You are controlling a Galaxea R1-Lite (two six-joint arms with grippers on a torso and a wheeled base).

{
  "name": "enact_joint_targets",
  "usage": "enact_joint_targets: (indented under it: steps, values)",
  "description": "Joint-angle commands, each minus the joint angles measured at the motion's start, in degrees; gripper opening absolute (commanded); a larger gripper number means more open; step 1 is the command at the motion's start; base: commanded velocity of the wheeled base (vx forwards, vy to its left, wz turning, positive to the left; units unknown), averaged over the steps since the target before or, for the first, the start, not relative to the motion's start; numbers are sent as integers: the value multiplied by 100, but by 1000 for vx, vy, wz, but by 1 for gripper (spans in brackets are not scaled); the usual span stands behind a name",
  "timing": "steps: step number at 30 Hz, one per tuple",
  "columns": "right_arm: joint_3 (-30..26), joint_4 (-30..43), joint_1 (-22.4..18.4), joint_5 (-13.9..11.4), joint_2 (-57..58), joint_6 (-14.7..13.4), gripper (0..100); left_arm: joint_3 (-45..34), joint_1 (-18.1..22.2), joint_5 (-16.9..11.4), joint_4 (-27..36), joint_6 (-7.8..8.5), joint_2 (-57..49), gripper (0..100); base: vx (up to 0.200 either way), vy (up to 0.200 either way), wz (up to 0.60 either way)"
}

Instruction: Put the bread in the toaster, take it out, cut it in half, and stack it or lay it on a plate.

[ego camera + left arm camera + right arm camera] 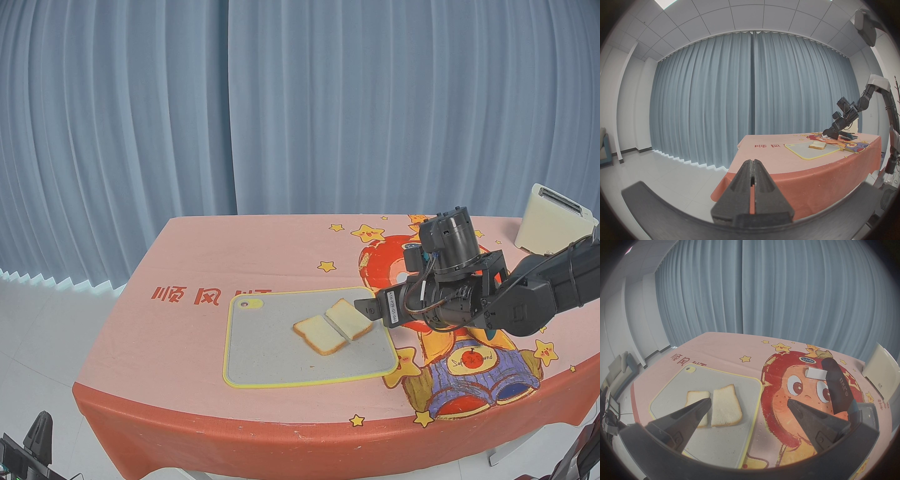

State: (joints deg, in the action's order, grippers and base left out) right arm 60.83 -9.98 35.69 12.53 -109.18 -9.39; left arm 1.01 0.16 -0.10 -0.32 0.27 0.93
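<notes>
Two halves of a bread slice lie side by side on the grey, yellow-rimmed cutting board [275, 356]: one half [320, 334] nearer the front, the other half [350, 319] just behind it. In the right wrist view the halves [725, 405] lie slightly apart. My right gripper [369, 309] hovers low at the board's right edge, open and holding nothing [750, 410]. A black knife [837, 387] lies on the tablecloth to the right of the board. The cream toaster [553, 220] stands at the table's far right corner. My left gripper [752, 182] is shut, far off the table's left end.
The rectangular table [187, 262] has a pink printed cloth. A small white piece [816, 373] lies beside the knife blade. Grey-blue curtains hang behind the table, and open floor lies to its left.
</notes>
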Motion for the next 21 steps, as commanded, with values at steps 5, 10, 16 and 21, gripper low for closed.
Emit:
enact_joint_targets:
  steps: [5,10,16,21]
  values:
    - [-27,14,34,74,19,-28,100,-101,2,1,-3,0,-93,0,0,0,0]
    - [-54,40,43,74,-42,-37,100,-101,2,1,-3,0,-93,0,0,0,0]
    - [-36,76,104,259,-174,-19,100,-101,2,1,-3,0,-93,0,0,0,0]
    - [8,76,122,302,-297,-11,100,-101,2,1,-3,0,-93,0,0,0,0]
